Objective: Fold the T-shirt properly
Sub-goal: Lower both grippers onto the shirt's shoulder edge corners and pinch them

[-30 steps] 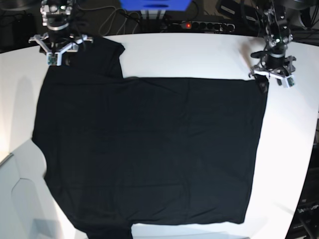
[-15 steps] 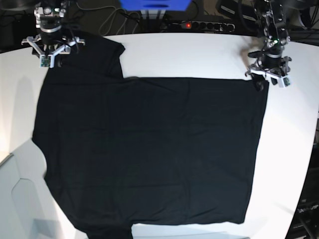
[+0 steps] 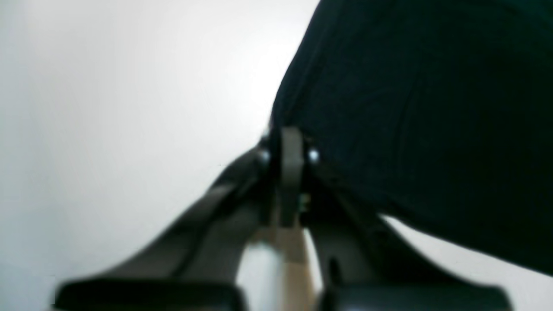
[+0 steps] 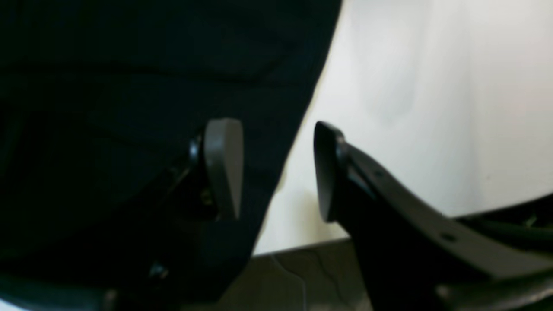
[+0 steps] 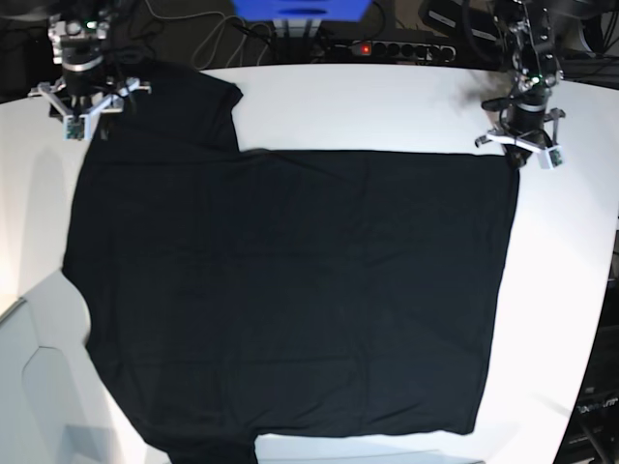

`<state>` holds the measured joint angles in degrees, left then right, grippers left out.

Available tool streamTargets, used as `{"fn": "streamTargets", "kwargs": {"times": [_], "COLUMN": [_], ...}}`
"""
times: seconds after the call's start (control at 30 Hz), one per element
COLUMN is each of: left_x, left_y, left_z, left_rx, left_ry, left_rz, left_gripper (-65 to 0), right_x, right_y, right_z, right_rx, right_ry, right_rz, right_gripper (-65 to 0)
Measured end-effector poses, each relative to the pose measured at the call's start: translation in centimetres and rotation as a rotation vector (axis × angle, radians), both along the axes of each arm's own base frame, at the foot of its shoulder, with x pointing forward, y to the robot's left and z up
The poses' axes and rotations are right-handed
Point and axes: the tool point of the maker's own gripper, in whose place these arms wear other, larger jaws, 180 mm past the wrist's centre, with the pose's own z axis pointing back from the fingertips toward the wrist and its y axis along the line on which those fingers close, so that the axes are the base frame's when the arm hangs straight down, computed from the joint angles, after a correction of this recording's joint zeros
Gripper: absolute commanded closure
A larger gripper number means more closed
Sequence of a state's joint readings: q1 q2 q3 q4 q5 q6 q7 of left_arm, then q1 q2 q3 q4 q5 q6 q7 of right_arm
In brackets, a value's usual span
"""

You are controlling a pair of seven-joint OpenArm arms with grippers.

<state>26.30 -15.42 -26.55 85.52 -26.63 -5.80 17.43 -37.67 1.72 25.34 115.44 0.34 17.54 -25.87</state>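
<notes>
Cloth fills most of the white surface [image 5: 348, 106]: the black T-shirt [image 5: 290, 290] lies spread flat and unfolded in the base view, one short sleeve reaching up toward the far left corner, the straight hem running down the right side; no fold shows yet, so I judge the folding is only at its first grasp.

At the far left of the base view the right claw [image 5: 85, 101] hangs over the sleeve end by the shirt's upper left corner; its wrist camera shows the jaws standing well apart, one finger over the black cloth and the other over bare surface, so the fabric edge runs between them; nothing is gripped there; that straddle looks chosen so that closing would catch the edge rather than press on the flat of the shirt.

At the far right the left claw [image 5: 522, 145] sits at the hem's upper corner, just where black cloth meets white surface; its wrist view shows the fingers brought together with no gap, and the dark fabric rises to the tips in a small peak, which reads as a pinch on the shirt's corner; the picture is blurred, so how much cloth is caught I cannot tell.

Holding two far corners, I judge, would let the arms lift one long edge together and carry it over evenly; with only one corner pinched, pulling now could skew the shirt.
</notes>
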Motion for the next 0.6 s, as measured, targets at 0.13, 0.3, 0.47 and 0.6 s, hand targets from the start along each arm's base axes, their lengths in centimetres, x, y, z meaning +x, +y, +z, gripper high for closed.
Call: {"fn": "streamTargets", "kwargs": {"times": [0.13,0.3,0.47,0.6], "left_x": [-0.2,-0.6,-0.3,-0.4], "left_y": [0.0,-0.5,-0.9,-0.9], "left_z": [0.0,1.0,2.0,1.8], "left_rx": [0.001,0.014,0.023,0.021], "left_ry": [0.004,-0.003,-0.026,-0.021], "left_rz": [-0.002,-0.026,-0.042,-0.04], "left_gripper": [-0.1,-0.1,-0.1,-0.1], "right_x": [0.2,-0.2,-1.0,-1.5], "right_y": [-2.3,-3.4,-3.3,-2.5], "right_z": [1.0,-0.8,-2.9,-4.7], "right_rx": [-0.043,-0.026,0.011,0.047], "right_ry": [-0.014,0.07,0.124,0.168], "right_rz": [-0.016,-0.048,-0.067,-0.056], "right_gripper": [-27.7,-27.8,-27.8,-27.8]}}
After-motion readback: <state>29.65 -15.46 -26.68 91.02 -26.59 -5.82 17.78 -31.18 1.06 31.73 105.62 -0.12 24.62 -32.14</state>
